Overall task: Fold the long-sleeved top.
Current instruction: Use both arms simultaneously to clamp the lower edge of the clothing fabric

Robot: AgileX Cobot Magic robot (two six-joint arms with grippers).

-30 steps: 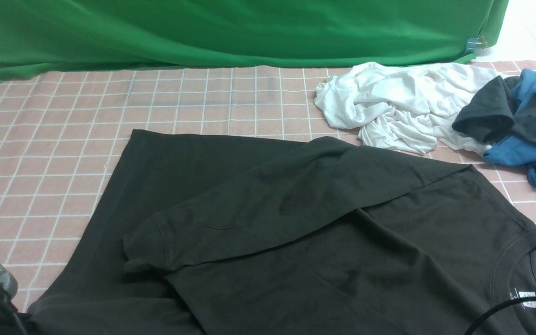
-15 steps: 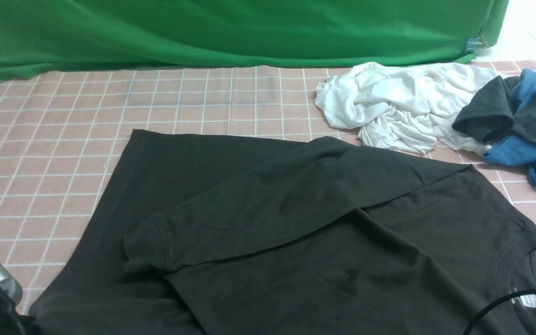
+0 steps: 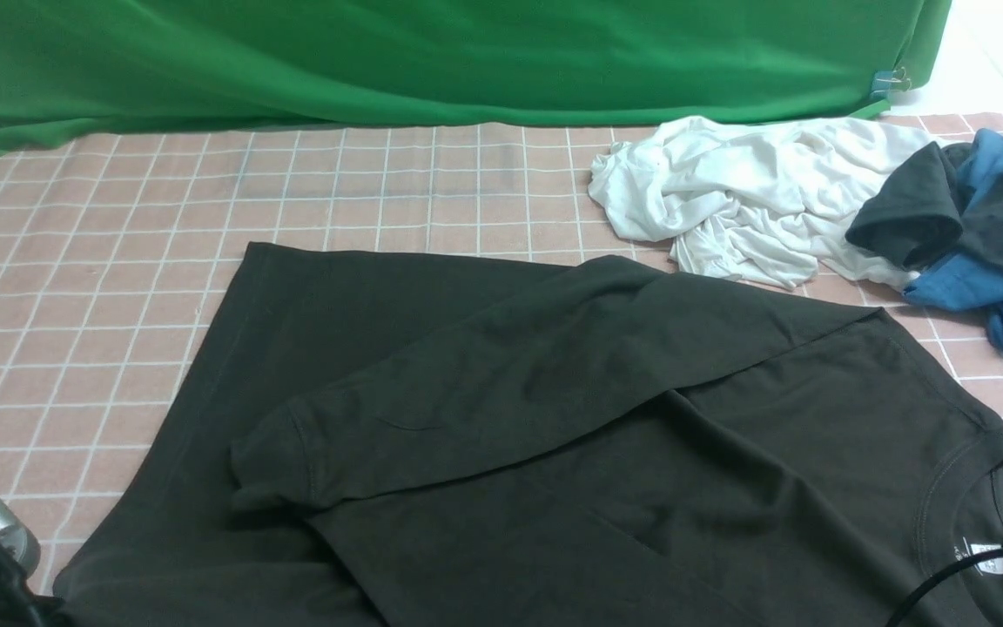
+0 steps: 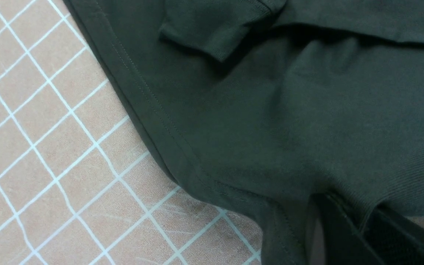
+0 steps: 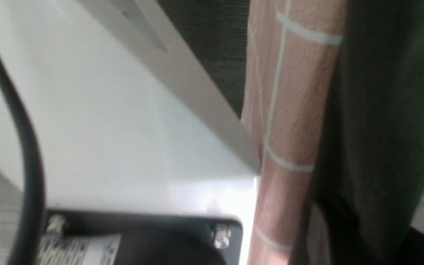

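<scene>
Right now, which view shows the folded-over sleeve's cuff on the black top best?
The front view: the whole cuff lies on the long-sleeved top, with its sleeve leading to it. The left wrist view shows the cuff close up, the sleeve mostly cropped. The right wrist view shows only a blurred strip of the top, no cuff.

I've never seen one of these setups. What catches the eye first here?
A big black long-sleeved top fills the near half of the pink checked tablecloth, one sleeve folded across its body. Far right lie a crumpled white garment and a charcoal-and-blue heap, before a green backdrop.
</scene>
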